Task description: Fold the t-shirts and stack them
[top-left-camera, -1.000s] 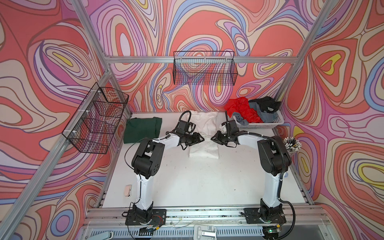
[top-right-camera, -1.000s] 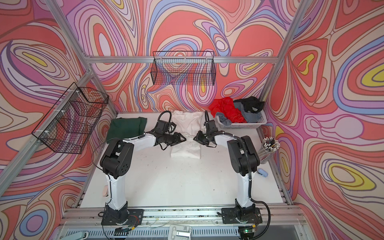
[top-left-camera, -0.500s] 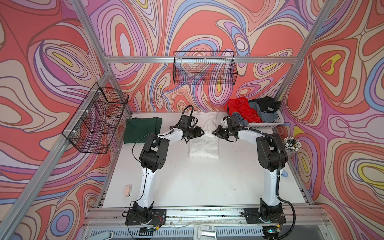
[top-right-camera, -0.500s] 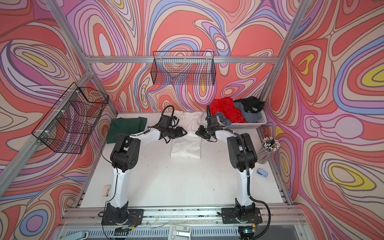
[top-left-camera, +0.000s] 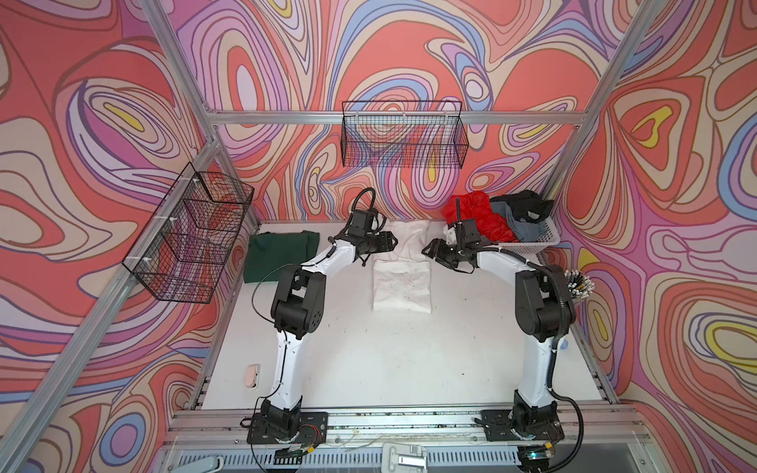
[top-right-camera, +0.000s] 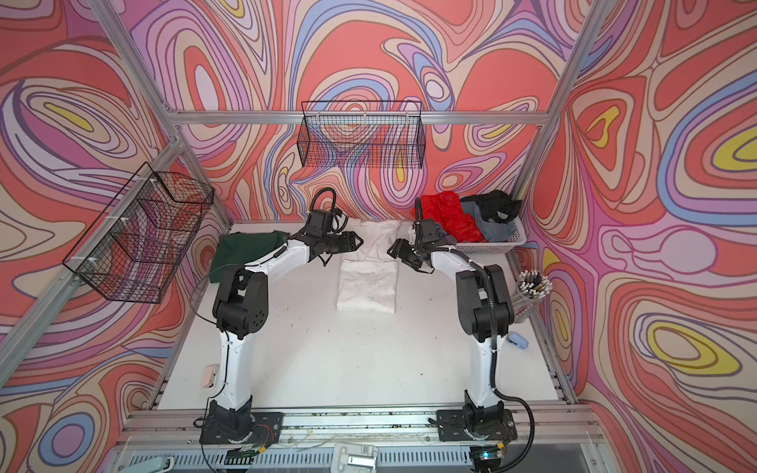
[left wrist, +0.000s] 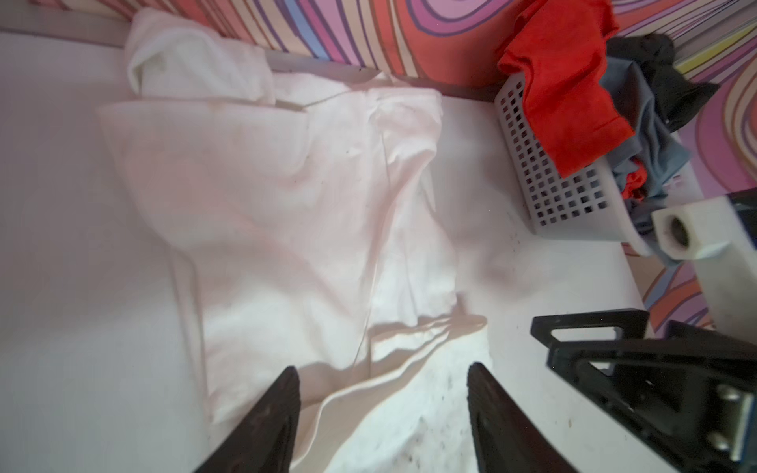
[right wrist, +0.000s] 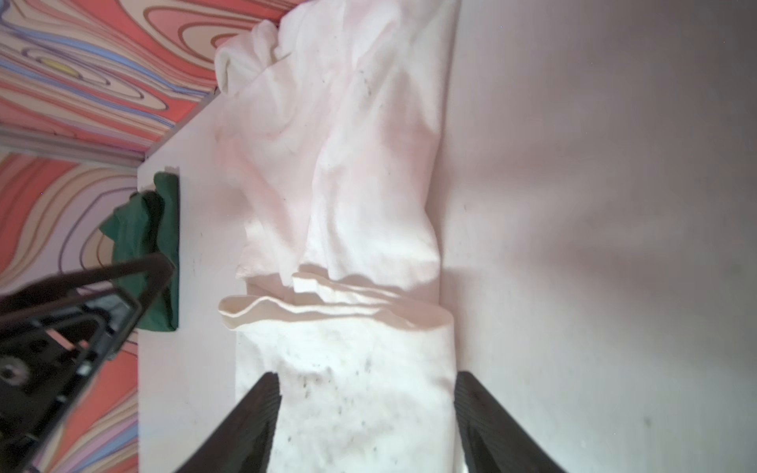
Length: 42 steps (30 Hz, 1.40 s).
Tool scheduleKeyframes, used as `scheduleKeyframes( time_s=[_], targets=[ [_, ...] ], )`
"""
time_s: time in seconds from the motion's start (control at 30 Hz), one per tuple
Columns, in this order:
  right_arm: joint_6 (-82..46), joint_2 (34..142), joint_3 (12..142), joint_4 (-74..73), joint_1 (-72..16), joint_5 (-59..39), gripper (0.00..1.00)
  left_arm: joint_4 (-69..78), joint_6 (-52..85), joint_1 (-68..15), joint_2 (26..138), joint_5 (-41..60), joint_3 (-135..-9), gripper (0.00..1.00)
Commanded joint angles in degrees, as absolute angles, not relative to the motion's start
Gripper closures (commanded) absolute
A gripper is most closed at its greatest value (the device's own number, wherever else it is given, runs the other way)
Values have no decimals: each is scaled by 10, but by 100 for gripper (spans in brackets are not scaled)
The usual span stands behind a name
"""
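Two grippers face each other across the white t-shirt [top-left-camera: 403,282] at the far middle of the table [top-left-camera: 389,360], and both stand with their fingers apart. Your left gripper [left wrist: 381,409] has its fingers [left wrist: 270,422] spread wide with nothing pinched between them; below the gap lies the raised edge of the folded layer. Your right gripper [right wrist: 366,409] is spread just as wide, its fingers [right wrist: 250,426] straddling the speckled folded panel without clamping it. You cannot tell from either wrist view whether the tips brush the cloth. In both top views the left gripper [top-left-camera: 393,241] hangs at the shirt's left side and the right gripper [top-left-camera: 426,250] at its right, level with the fold line. The near half of the shirt lies doubled and flat, and the far half runs crumpled toward the back wall. A dark green t-shirt [top-left-camera: 278,254] lies folded at the far left, while the red t-shirt [top-left-camera: 479,217], grey t-shirt [top-left-camera: 520,229] and black t-shirt [top-left-camera: 520,204] are heaped in the basket [top-left-camera: 536,245] at the far right. A second ago both grippers sat nearer to you over the shirt's middle; they have since moved toward the far wall.
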<state>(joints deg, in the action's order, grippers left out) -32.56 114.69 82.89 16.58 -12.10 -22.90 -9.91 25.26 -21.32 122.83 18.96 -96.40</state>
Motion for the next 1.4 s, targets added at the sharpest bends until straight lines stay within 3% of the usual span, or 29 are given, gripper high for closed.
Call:
scheduleKeyframes(
  time_s=[0.0, 0.2, 0.23, 0.6, 0.8, 1.17, 1.37],
  targets=[
    [-320, 1062, 769, 185, -122, -198, 2, -96, 253, -213, 1136, 148, -890, 19],
    [-329, 933, 638, 161, -122, -206, 2, -66, 281, -213, 1029, 139, -748, 8],
    [-335, 918, 617, 152, -122, -210, 2, -71, 283, -213, 1016, 138, -734, 1],
    [-417, 843, 455, 51, -140, -222, 2, -59, 330, -217, 868, 121, -555, 0],
    [-447, 848, 422, 35, -196, -183, 2, -46, 357, -217, 838, 136, -481, 0],
    [-516, 850, 356, -41, -246, -152, 3, 38, 391, -217, 857, 205, -403, 18],
    [-541, 861, 337, -74, -254, -149, 14, 79, 409, -227, 889, 220, -395, 24]
  ],
)
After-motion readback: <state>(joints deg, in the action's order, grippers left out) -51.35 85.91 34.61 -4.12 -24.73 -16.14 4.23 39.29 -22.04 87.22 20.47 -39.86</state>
